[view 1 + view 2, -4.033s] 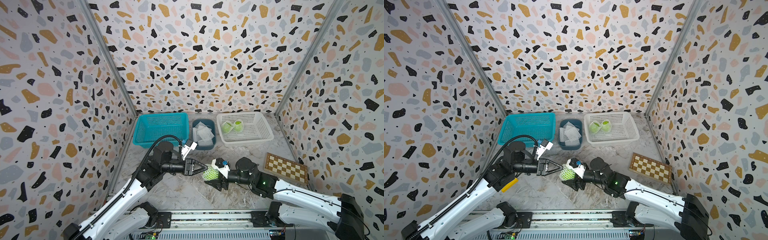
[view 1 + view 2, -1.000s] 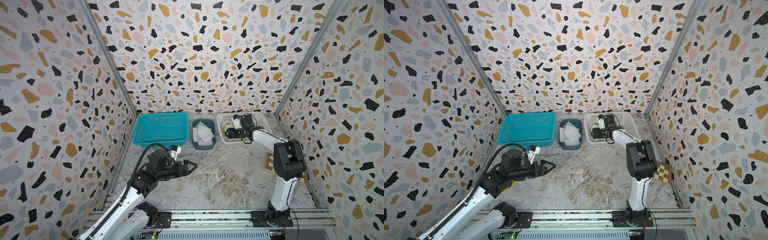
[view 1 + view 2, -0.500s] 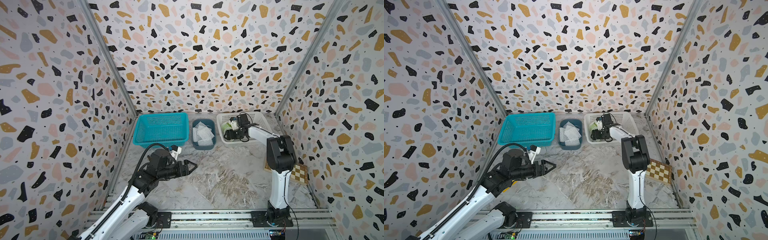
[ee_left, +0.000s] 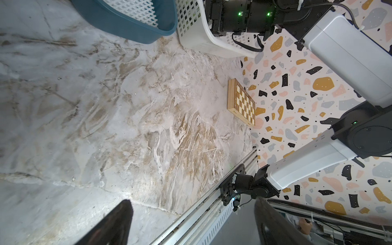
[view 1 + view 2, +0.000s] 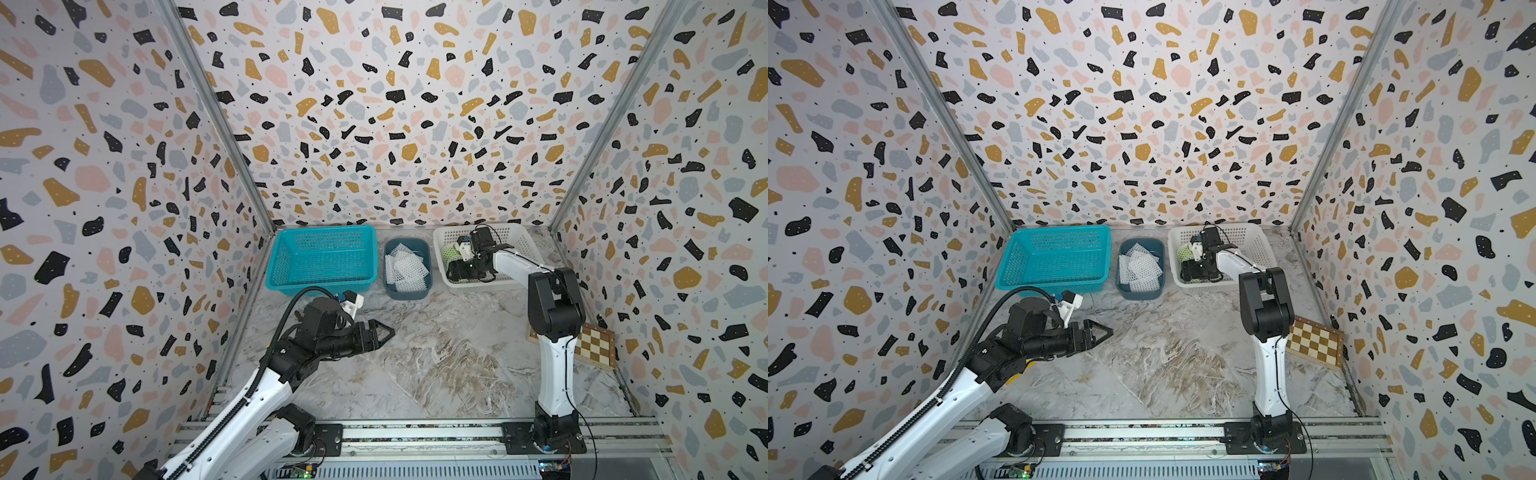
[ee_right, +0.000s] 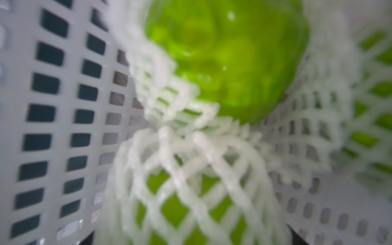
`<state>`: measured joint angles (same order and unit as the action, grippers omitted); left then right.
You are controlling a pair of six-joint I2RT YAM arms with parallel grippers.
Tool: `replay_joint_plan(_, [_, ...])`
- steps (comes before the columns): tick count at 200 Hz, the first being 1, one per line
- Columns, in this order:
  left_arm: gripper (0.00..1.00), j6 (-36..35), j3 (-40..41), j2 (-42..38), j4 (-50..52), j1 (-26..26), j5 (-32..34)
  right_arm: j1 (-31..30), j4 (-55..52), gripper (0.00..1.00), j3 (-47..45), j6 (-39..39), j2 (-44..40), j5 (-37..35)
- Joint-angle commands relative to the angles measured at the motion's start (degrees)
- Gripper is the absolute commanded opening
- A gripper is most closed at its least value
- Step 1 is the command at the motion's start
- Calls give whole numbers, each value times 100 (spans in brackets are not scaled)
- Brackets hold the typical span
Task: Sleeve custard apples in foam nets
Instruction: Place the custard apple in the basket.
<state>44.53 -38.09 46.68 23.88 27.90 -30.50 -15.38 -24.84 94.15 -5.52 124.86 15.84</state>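
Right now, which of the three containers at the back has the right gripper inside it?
The white basket: the right gripper is down in it beside a netted fruit. The teal basket and blue bin hold no gripper.

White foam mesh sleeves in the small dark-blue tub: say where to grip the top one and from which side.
Pinch an exposed edge of the top white foam mesh sleeve, coming down from above. The sleeves lie flat, piled inside the dark-blue tub, so its walls would likely block a sideways approach.
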Motion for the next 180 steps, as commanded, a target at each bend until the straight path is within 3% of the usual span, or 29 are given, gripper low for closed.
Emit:
replay_joint_plan(1, [88,19,64,39,-223,-39,7,-36,-141,88,44,-17,-216,60])
replay_joint_plan(57, [88,38,80,70,-269,-39,-13,-1,-91,97,-131,-90,-836,167])
replay_joint_plan(111, [89,62,82,45,-283,-44,-24,43,-188,98,-277,-177,-1345,-295])
replay_joint_plan(180, [89,61,34,-52,-208,-48,121,52,-97,99,-468,-271,-2047,-355])
